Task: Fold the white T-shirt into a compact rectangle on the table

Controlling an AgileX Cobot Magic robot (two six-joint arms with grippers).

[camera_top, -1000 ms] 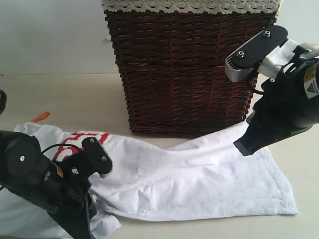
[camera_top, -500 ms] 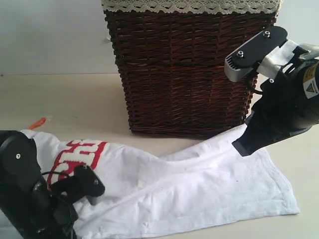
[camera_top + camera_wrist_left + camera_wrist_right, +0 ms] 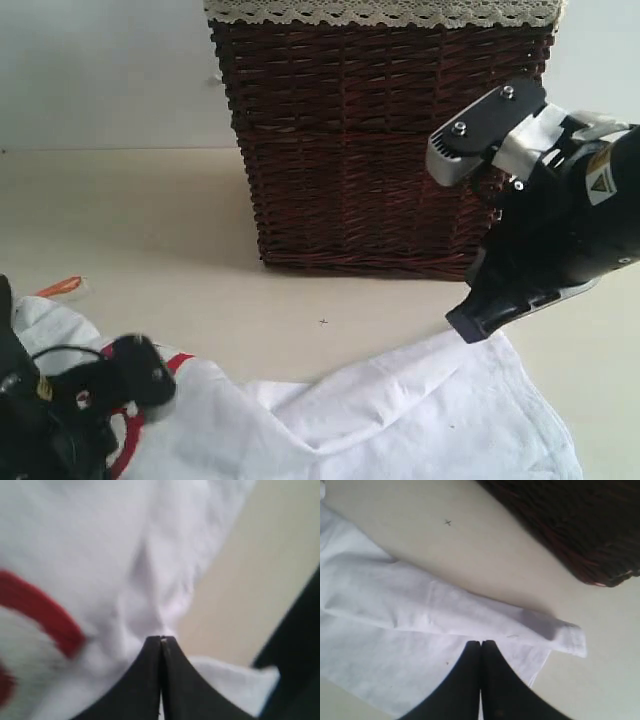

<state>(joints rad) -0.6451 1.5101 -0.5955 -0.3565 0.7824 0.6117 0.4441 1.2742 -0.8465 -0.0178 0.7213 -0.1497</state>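
Note:
The white T-shirt [image 3: 400, 420] lies rumpled along the near side of the table [image 3: 130, 220], its red-outlined lettering [image 3: 128, 440] at the left. My left gripper [image 3: 70, 440] is low at the bottom left, mostly hidden by its own arm. In the left wrist view the left gripper [image 3: 161, 638] is shut with a pinch of the T-shirt [image 3: 100, 555] drawn into its tips. My right gripper [image 3: 470, 325] hovers above the cloth near its right back corner. In the right wrist view the right gripper [image 3: 481, 642] is shut and empty above the T-shirt [image 3: 395, 605], near a rolled fold.
A tall dark brown wicker basket [image 3: 380, 140] with white lace trim stands at the back centre, close behind the right arm; its dark wall [image 3: 580, 525] also shows in the right wrist view. A small orange tag [image 3: 60, 287] lies at the far left on bare table.
The left gripper has pulled toward the near edge, dragging the shirt away from the basket. The left arm has moved toward the bottom left corner. Bare table now shows before the basket.

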